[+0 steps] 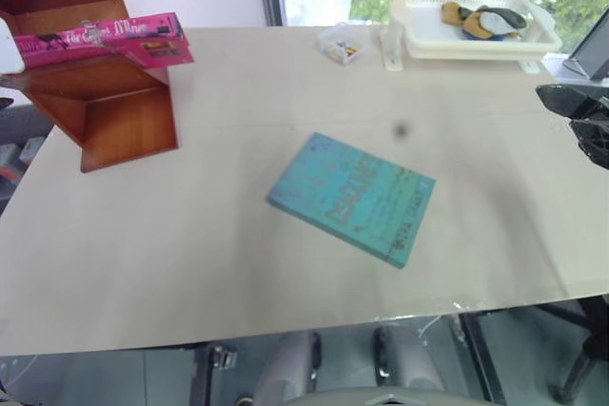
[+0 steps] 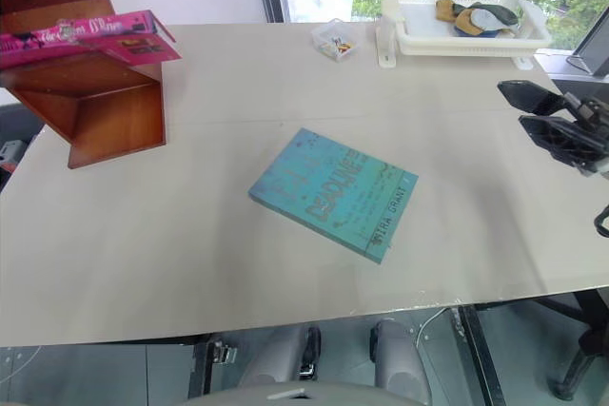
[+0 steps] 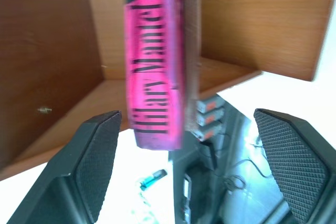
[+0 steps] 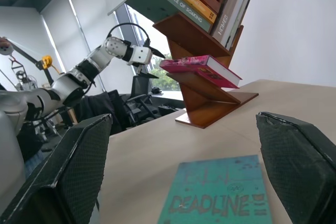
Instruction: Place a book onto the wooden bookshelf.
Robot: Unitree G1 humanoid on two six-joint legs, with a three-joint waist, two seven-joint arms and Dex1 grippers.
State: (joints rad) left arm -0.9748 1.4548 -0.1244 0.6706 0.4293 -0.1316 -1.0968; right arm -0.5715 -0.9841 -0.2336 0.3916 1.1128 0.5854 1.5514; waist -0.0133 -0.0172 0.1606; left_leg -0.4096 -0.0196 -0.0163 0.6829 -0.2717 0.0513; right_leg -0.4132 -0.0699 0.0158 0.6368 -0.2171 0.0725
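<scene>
Pale tabletop (image 1: 190,263) fills most of the head views, with a window and green trees behind its far edge. Nearest the robot, a teal book (image 1: 352,197) lies flat and askew near the middle of the table, cover up, apart from everything else.

At the right edge the right gripper (image 2: 552,121) hangs above the table, well clear of the teal book; its wrist view shows the two black fingers (image 4: 68,171) spread wide with nothing between them, the teal book lying on the table beyond them.

Farther back on the left stands the bookshelf (image 1: 105,102), reddish-brown with angled boards, its foot on the table. The pink book (image 1: 105,40) lies on one of its slanted boards, one end sticking out past the board's edge toward the table's middle. In the right wrist view the same pink book (image 4: 202,69) rests on a lower board, with other books stacked on the boards above it, and the left arm (image 4: 84,74) reaches toward the shelf's far side.

The left gripper (image 3: 186,166) has its fingers (image 3: 97,156) well apart, the pink book's spine (image 3: 155,61) standing in the gap, touching neither finger.

At the far edge sit a small clear box (image 1: 343,43) and a white tray (image 1: 476,40) holding a few objects.
</scene>
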